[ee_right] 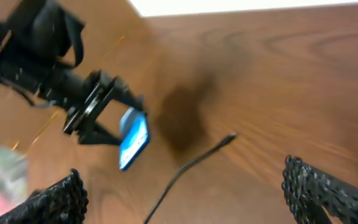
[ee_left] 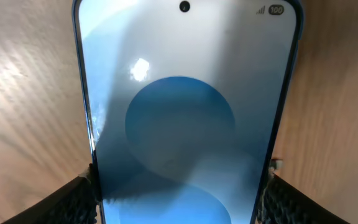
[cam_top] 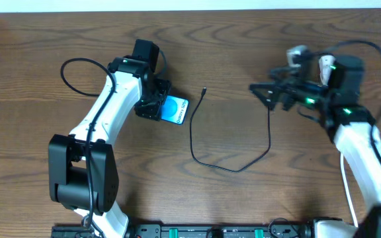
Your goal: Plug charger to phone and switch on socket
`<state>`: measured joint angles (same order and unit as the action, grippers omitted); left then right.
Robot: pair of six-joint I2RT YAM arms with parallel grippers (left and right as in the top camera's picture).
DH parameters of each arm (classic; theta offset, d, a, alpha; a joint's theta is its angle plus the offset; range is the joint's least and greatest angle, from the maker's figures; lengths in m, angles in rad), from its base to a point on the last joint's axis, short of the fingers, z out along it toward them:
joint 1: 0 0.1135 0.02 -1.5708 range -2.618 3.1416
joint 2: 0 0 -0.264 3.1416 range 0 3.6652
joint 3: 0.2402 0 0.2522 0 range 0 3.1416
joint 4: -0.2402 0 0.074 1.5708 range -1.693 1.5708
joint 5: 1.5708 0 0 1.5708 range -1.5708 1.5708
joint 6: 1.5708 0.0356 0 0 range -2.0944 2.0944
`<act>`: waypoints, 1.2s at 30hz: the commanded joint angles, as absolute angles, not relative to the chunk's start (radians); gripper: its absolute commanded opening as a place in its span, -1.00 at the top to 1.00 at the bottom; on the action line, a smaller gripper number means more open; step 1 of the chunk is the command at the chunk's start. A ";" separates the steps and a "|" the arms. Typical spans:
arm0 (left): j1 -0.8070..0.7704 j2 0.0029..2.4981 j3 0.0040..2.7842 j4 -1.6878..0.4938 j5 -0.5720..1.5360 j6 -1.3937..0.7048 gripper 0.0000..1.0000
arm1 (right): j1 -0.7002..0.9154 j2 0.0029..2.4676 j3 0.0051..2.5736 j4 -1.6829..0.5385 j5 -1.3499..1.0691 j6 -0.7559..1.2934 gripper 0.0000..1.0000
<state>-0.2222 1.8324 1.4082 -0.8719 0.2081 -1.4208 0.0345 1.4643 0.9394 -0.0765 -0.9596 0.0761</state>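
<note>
- One phone [ee_left: 179,93], pale blue screen with a darker circle, face up. It is held across its width between the jaws of the left gripper [ee_left: 179,193]. Both pads [ee_left: 73,202] sit against the phone's long edges.
- In the overhead view the phone is left of centre above the brown desk [cam_top: 256,211]. Only its free end sticks out of the jaws, pointing right.
- One charger [cam_top: 195,147], a thin black cable lying loose on the desk. Its small tip [cam_top: 205,89] is just right of the phone, apart from it, not plugged in.
- The cable drops from the tip, loops along the desk, then climbs to under the right gripper [ee_right: 182,180].
- Right gripper jaws are spread wide and hold nothing. They hover over the cable's right end; contact with it cannot be told.
- Two arms in all, left one bent over the phone, right one coming in from the right.
- One white shape [cam_top: 299,51] shows beside the right wrist, mostly hidden, so what it is cannot be told.
</note>
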 commanded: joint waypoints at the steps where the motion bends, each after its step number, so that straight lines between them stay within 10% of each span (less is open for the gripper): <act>1: -0.242 1.804 1.411 -0.846 0.210 -1.451 -0.40 | 0.122 1.553 0.984 -0.033 -1.003 0.082 -0.99; 36: -0.244 1.804 1.411 -0.801 0.210 -1.480 -0.40 | 0.207 1.623 1.187 -0.151 -0.665 0.465 -0.89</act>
